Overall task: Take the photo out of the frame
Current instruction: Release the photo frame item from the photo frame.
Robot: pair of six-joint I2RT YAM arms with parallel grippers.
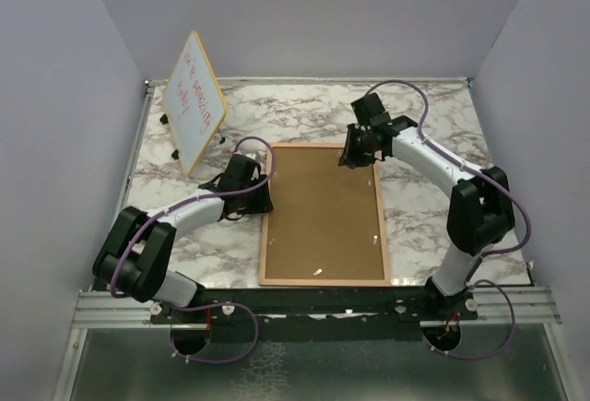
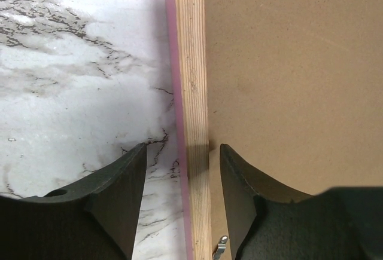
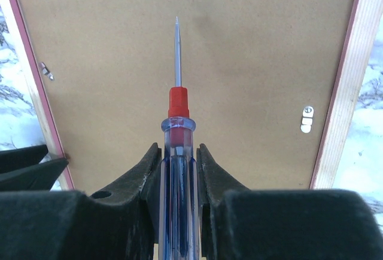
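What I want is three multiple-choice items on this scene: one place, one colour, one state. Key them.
1. The yellow-edged whiteboard with red writing stands at the marble table's: A. near right corner; B. far left; C. near left.
2. The collar on the clear-handled screwdriver is: A. green; B. yellow; C. red.
3. The left gripper is: A. open astride the pink-bordered frame's wooden edge; B. shut on a clip; C. shut on the screwdriver.
Key: B, the top view shows it propped there; C, red sits between shaft and handle; A, its fingers stand apart on either side of the edge.
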